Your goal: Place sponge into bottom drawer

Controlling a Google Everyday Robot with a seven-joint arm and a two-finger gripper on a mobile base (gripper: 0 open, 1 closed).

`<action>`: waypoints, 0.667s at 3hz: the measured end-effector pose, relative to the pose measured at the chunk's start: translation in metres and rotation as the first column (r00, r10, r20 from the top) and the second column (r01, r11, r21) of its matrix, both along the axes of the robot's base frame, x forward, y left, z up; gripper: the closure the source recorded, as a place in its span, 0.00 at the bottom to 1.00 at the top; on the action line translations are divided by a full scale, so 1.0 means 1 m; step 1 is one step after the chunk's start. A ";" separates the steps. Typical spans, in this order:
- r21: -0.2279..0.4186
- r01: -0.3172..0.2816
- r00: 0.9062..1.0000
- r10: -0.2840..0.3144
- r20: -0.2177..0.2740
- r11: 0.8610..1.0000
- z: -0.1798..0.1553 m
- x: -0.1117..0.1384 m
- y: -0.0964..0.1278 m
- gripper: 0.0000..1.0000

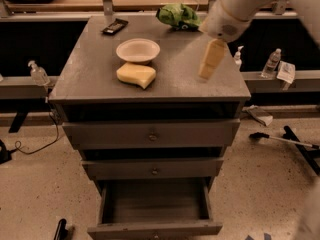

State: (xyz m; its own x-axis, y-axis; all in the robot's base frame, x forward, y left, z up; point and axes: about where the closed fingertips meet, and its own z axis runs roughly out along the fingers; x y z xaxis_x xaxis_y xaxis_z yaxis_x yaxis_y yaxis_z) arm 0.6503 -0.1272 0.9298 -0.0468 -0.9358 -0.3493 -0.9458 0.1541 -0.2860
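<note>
Your gripper (207, 66) is hovering above the right side of the cabinet top (85, 81), well apart from the sponge (136, 75), and you cannot tell whether it is open or closed. The sponge is lying just in front of the bowl (138, 50), and the bottom drawer (155, 229) is standing open

The sponge (136, 75) is pale yellow, the bowl (138, 50) cream, the cloth (178, 16) green. The table (90, 79) and bottom drawer (155, 204) are plain grey. The cream pincer (206, 73) hangs over the table's right side. The floor (40, 194) is speckled beige.
</note>
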 end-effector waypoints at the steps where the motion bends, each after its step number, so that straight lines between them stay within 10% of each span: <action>1: 0.070 -0.013 0.999 0.009 0.049 0.997 0.008 0.043 0.019 0.00; 2: 0.070 -0.013 0.999 0.009 0.049 0.997 0.008 0.043 0.019 0.00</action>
